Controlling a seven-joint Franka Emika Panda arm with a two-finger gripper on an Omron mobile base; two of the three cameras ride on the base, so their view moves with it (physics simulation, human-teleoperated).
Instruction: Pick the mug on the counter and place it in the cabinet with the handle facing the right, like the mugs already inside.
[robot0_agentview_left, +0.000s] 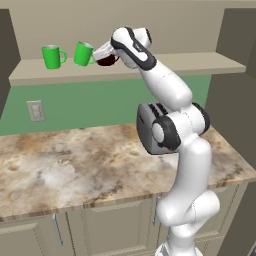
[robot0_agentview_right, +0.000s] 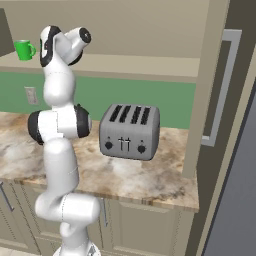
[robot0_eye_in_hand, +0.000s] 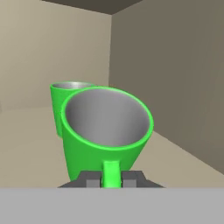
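The mug (robot0_agentview_left: 83, 53), bright green with a grey inside (robot0_eye_in_hand: 107, 116), hangs tilted just above the cabinet shelf (robot0_agentview_left: 200, 62). Its handle (robot0_eye_in_hand: 111, 169) points right, toward the hand. My gripper (robot0_agentview_left: 95, 56) is shut on that handle, which sits between the two finger tips of my gripper (robot0_eye_in_hand: 111, 177). A second green mug (robot0_agentview_left: 52, 56) stands upright to its left with its handle to the right; it also shows behind the held mug (robot0_eye_in_hand: 72, 89). A squat dark red mug (robot0_agentview_left: 107, 60) sits partly hidden under my hand. Below lies the marbled counter (robot0_agentview_left: 75, 160).
A silver toaster (robot0_agentview_right: 130, 131) stands on the counter right of the arm. A dark side panel (robot0_eye_in_hand: 175, 78) closes the cabinet's left end. A wall outlet (robot0_agentview_left: 36, 110) sits on the green backsplash. A tall fridge with a grey handle (robot0_agentview_right: 220, 90) stands at the far right.
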